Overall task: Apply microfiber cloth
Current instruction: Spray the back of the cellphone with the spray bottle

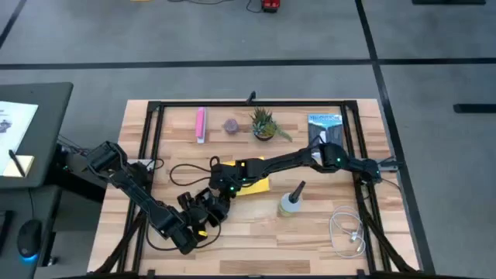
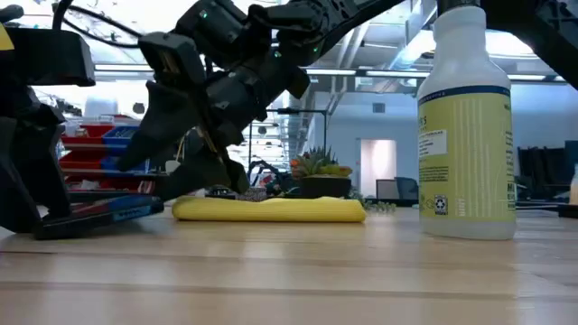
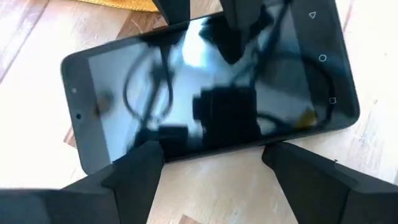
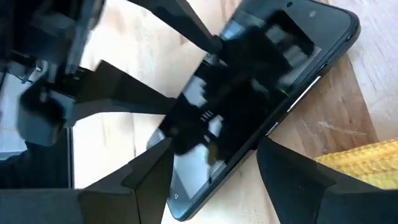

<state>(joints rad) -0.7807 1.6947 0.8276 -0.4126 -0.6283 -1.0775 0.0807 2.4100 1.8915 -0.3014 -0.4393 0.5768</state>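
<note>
Just beside right tool (image 1: pixel 219 188), yellow microfiber cloth (image 1: pixel 253 183), flat on table (image 1: pixel 310 232)

Nothing legible here: the spray bottle (image 2: pixel 465 122) carries a pale yellow label, but its print can't be made out; the phone (image 3: pixel 205 93) screen shows only reflections.

Both pincers (left (image 1: pixel 208 215), right (image 1: pixel 223 188)) beside yellow microfiber cloth (image 1: pixel 257 184).
</note>
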